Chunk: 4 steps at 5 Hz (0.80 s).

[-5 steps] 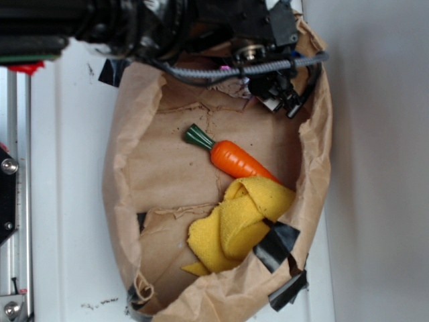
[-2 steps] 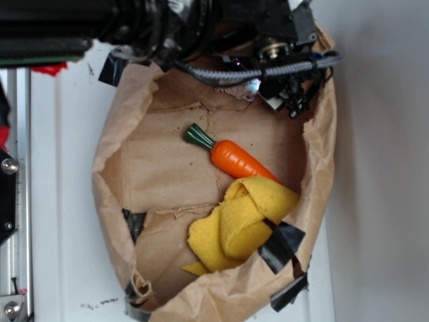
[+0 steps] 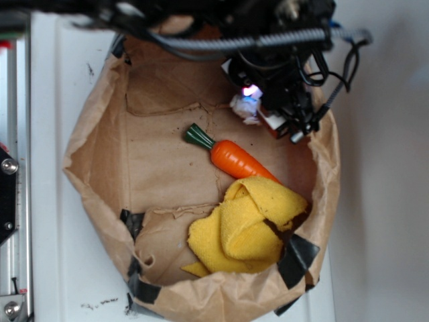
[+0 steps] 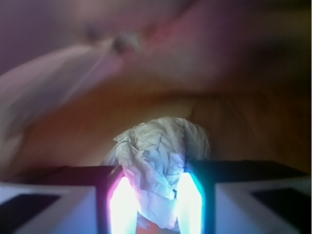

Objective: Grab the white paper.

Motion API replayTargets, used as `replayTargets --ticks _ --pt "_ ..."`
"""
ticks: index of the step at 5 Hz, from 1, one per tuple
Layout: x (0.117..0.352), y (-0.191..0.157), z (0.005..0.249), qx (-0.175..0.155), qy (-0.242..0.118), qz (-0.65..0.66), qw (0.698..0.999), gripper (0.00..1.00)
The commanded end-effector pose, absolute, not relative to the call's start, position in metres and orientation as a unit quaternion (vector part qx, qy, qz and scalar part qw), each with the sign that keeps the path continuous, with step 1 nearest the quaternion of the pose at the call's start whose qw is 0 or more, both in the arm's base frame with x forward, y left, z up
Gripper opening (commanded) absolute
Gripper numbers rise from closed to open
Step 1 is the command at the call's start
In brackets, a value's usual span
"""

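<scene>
Two glowing fingers (image 4: 119, 204) of the black robot gripper (image 4: 153, 202) fill the bottom of the wrist view, pinching the crumpled off-white wad of paper (image 4: 158, 161) between them. Behind it lies blurred brown paper. In the exterior view, that white paper (image 3: 242, 107) sits at the upper middle, under the gripper (image 3: 268, 111), inside a large open brown paper bag (image 3: 94, 154). Lower, an orange toy carrot with a green top (image 3: 234, 157) touches a folded yellow cloth (image 3: 248, 225).
</scene>
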<state>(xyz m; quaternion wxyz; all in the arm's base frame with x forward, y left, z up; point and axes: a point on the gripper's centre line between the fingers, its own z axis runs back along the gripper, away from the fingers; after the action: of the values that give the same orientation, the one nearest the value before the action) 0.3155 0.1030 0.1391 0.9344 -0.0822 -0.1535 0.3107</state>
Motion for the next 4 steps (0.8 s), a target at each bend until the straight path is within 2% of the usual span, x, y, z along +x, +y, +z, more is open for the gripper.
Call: replayTargets --ticks 1,2,3,4 --pt "0.267 0.096 0.21 -0.105 -0.137 0.245 0.954 0.0" --pt "0.261 0.072 0.215 -0.059 -0.142 0.212 0.965 0.0" --pt "0.26 0.054 0.221 -0.064 -0.126 0.146 0.979 0.0" --pt "0.254 0.042 0.221 -0.034 -0.142 0.125 0.981 0.0"
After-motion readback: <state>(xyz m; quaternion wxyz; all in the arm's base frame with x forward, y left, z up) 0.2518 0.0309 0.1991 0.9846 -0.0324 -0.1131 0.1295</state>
